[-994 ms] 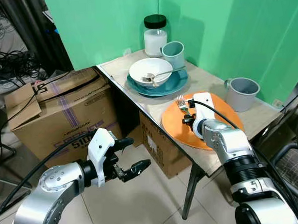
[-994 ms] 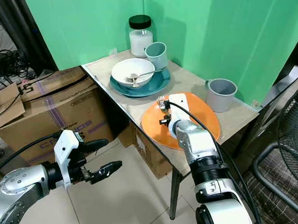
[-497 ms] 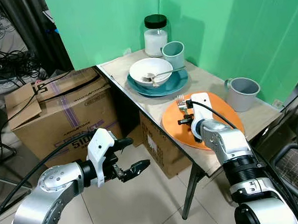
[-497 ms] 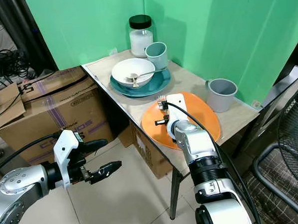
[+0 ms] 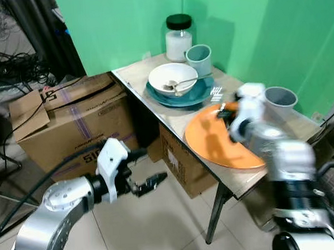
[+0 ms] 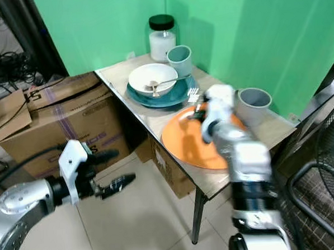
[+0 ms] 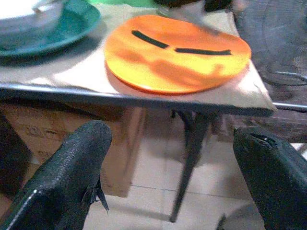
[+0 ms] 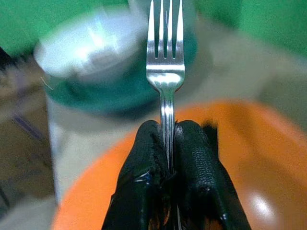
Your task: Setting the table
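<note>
Plates: two are counted, orange plate and teal plate.
Cups: two.
Right gripper: clamped on one fork, raised over the orange plate.
Left gripper: spread wide, nothing held, kept raised beside the table.

The fork has been lifted off the orange plate by the right pincer, whose fingers are pinched on its handle. A second ago the fork lay at the plate's far edge with the pincer on it; now it is held above that edge, its tines near the teal plate. The right arm has been raised and swung outward, and is blurred. The head views have shifted slightly.
</note>
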Motion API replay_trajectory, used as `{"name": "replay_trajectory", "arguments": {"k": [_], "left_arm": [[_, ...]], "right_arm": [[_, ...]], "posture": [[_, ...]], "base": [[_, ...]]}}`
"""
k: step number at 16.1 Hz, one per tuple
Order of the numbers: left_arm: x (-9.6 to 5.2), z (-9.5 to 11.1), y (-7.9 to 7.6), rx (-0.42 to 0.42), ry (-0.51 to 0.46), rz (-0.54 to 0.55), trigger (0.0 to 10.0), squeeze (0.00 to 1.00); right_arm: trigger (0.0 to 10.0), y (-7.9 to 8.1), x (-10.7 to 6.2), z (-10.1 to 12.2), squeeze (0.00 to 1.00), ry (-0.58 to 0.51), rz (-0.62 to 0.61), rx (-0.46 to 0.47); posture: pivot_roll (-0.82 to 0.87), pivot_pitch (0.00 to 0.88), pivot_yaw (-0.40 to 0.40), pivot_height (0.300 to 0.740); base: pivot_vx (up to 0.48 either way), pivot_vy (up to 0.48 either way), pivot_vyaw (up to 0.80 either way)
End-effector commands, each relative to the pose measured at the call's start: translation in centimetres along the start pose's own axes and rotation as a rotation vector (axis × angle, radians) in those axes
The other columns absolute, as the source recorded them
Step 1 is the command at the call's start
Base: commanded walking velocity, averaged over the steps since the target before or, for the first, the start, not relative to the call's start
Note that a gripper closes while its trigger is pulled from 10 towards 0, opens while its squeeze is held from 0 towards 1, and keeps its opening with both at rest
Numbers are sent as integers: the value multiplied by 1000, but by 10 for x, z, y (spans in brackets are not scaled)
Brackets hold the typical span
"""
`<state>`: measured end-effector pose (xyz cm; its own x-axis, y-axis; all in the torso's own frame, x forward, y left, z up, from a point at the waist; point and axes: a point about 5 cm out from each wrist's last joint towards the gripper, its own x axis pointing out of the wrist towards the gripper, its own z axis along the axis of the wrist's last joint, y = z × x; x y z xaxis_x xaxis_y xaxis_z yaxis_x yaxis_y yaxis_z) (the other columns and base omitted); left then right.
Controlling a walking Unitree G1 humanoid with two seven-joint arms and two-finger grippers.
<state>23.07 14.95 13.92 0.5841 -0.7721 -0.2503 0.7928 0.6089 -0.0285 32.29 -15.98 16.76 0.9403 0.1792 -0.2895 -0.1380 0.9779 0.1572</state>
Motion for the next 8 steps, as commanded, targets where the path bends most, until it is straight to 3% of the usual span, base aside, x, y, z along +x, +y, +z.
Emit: {"name": "replay_trajectory", "arguments": {"k": [1,4,6,8], "left_arm": [[3,11,1,35,-37,40,10000,0],[8,18,7,61,-64,148,10000,0],[11,27,13,79,-137,319,10000,0],[14,35,20,95,-162,444,10000,0]], "right_arm": [[10000,-1,-24,20,0,-123,36,-44],[10000,-9,-44,23,0,-225,-30,-85],[10000,-19,-73,16,0,-321,-164,-100],[10000,-21,-86,15,0,-351,-219,-73]], "posture": [[59,0,61,740],[44,0,67,740],[8,0,65,740],[24,0,47,740]], "base": [[0,0,0],[0,0,0],[0,0,-641],[0,0,-794]]}}
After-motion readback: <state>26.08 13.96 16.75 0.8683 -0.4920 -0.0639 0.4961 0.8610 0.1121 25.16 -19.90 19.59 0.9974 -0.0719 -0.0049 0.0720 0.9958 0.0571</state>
